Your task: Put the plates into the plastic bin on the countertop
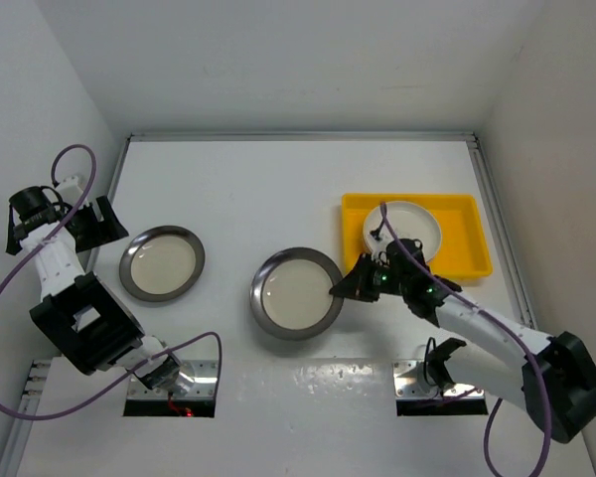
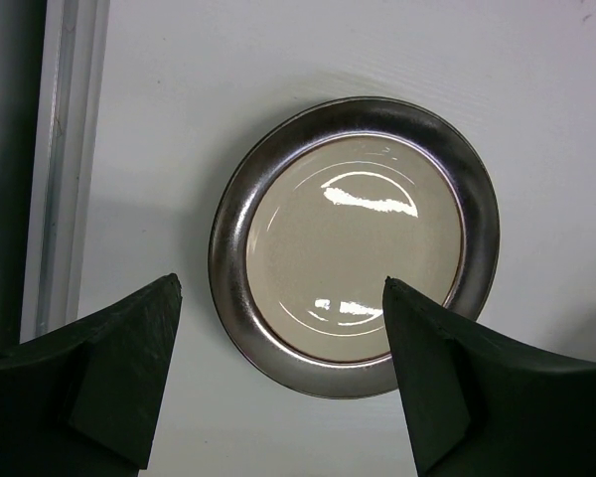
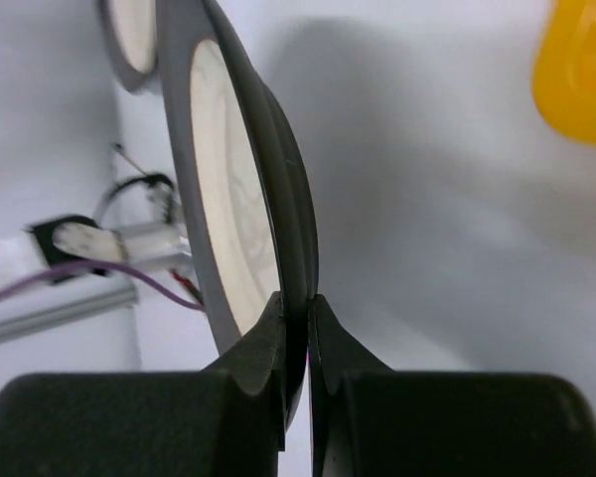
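Note:
One steel-rimmed plate lies on the white countertop at the left and one is held above it in the middle. My right gripper is shut on the right rim of the middle plate, which fills the right wrist view edge-on. A cream-white plate rests in the yellow plastic bin, whose corner shows at the upper right in that view. My left gripper stands open, just left of the left plate, with nothing between its fingers.
White walls close in the countertop on three sides. A metal strip runs along the left edge. Two mounting plates with cables sit at the near edge by the arm bases.

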### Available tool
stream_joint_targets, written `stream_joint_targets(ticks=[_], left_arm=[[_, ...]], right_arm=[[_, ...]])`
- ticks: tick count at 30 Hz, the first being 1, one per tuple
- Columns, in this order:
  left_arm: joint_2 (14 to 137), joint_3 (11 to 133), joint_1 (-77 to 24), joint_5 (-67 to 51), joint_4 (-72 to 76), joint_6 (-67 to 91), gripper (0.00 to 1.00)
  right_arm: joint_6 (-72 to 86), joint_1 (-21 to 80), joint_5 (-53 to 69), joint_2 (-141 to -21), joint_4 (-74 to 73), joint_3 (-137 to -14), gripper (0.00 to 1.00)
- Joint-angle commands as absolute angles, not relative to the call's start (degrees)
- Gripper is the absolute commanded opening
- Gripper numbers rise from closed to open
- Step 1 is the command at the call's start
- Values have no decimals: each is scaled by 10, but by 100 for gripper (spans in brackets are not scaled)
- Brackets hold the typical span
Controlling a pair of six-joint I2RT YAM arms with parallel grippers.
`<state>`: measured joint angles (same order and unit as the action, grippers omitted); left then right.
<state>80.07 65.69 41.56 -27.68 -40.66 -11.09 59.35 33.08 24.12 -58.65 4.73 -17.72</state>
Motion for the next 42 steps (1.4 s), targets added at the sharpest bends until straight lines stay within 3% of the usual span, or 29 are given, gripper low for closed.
stream_joint_targets(ticks=[1, 6, 13, 18, 42], left_arm=[[797, 666, 411, -288, -403, -108, 83], [797, 671, 411, -288, -403, -108, 83], [797, 666, 411, -282, -403, -120, 83], [802, 660, 411, -282, -403, -120, 83], [824, 649, 411, -287, -403, -126, 83]], right_arm=[[638, 278, 286, -556, 102, -257, 0], [625, 147, 296, -520, 51, -312, 0], [603, -131, 387, -513, 9, -365, 0], [596, -245, 427, -535, 15, -353, 0], [498, -266, 360, -619, -40, -307, 0]])
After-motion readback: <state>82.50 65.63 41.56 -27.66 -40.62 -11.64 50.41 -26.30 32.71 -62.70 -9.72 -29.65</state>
